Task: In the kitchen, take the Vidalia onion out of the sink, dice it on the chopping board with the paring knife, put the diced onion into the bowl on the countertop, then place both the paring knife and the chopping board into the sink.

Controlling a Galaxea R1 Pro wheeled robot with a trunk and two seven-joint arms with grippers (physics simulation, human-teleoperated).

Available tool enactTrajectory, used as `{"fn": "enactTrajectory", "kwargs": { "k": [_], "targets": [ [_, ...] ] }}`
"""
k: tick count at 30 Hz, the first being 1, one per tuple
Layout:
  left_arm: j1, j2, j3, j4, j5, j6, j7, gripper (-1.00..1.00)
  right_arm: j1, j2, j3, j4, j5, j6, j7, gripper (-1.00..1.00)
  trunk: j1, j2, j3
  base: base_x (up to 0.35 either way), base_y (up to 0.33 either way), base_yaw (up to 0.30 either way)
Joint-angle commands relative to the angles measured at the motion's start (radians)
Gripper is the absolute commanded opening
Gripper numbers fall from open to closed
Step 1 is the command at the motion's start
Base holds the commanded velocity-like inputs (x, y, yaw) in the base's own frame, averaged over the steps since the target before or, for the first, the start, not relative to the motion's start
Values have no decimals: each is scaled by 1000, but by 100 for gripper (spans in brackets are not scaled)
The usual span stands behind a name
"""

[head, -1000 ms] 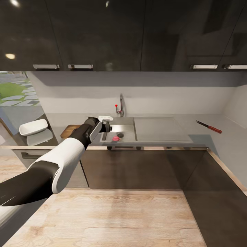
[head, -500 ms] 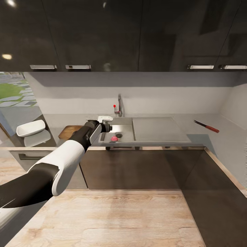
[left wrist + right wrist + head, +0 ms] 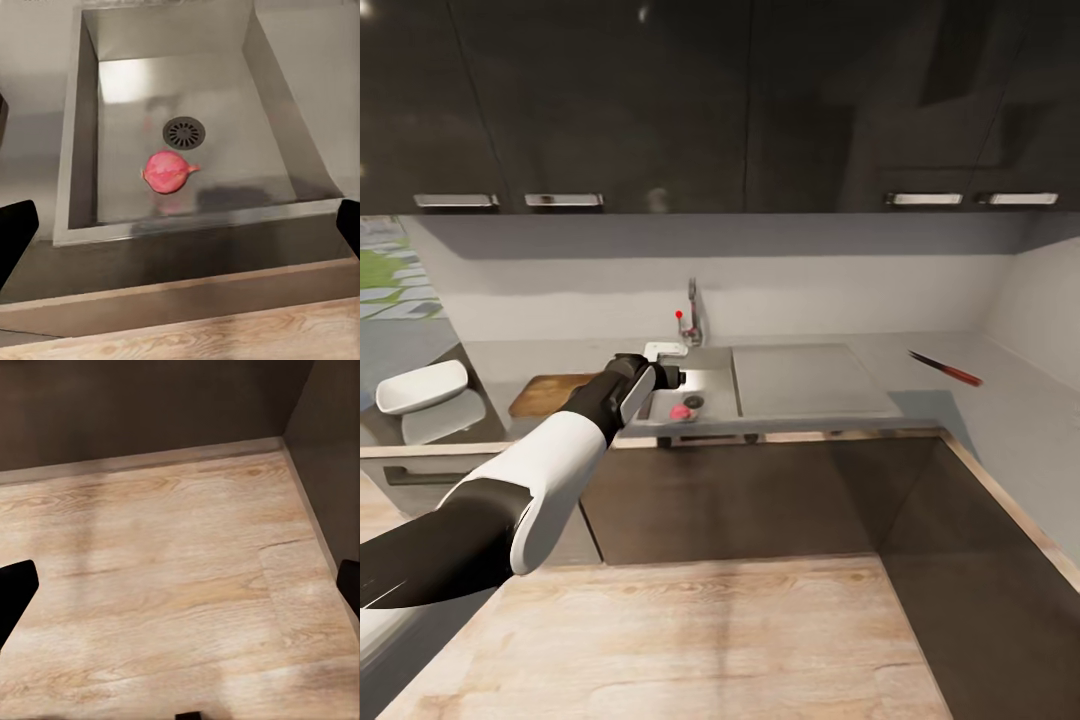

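Over sink | left gripper spread wide, empty | step: fetching onion by drain | next: descend, clamp | right fingers apart

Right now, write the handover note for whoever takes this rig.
Left gripper: open, empty, above the sink's near edge.
Right gripper: open, empty, facing the wood floor.
Vidalia onion: on the basin floor beside the drain.
Chopping board: on the countertop, left of the sink.
Bowl: further left.
A red-handled knife: right of the drainboard.
Done: nothing.
Left: grasp the onion, dice, fill the bowl, sink the knife and board.
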Motion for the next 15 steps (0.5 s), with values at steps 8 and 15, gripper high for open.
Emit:
{"fn": "enactTrajectory", "kwargs": {
  "k": [8, 15],
  "targets": [
    [-1, 3, -7, 0, 11, 4, 8, 100, 0, 2, -5, 0, 8, -2, 6, 100, 1, -2, -5, 327, 0, -1],
    [-1, 4, -7, 1, 11, 4, 8, 100, 0, 2, -7, 18, 7, -2, 5, 100, 1, -2, -16, 344, 0, 0]
  ]
}}
